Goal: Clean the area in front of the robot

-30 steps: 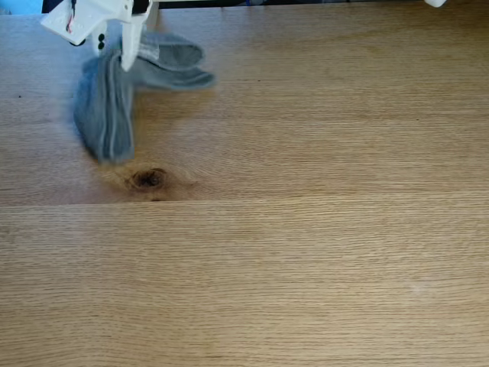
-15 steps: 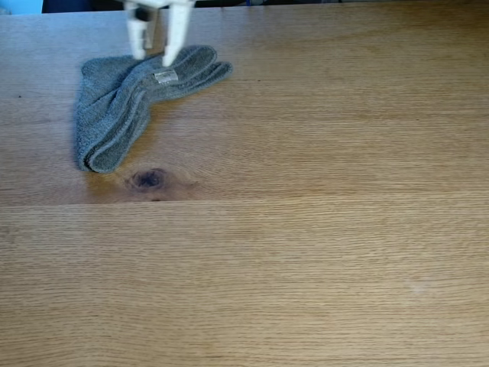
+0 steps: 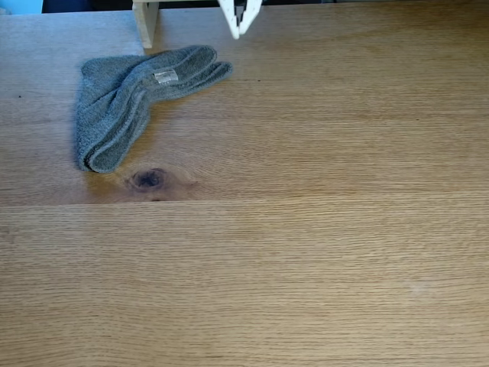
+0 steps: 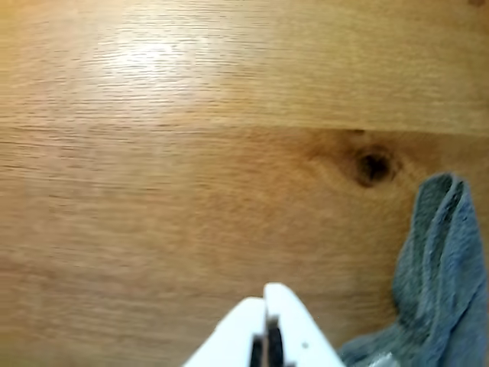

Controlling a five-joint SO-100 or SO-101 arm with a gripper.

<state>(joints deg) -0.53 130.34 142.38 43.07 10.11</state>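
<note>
The white plastic pincer gripper hangs at the top edge of the fixed view, a little right of the folded grey terry cloth, and its two tips are pressed together with nothing between them. The cloth lies released in the upper left of that view, on the light oak-coloured wooden tabletop, just above the dark brown knot. In the wrist view the cloth is at the lower right and the knot is above it.

I think the main risk is that the clenched fingers come down beside the cloth and only push it, because the gripper is apart from it. A small pale smudge in the lower right could then stay unwiped. A pale wooden post near the cloth could also catch the arm.
</note>
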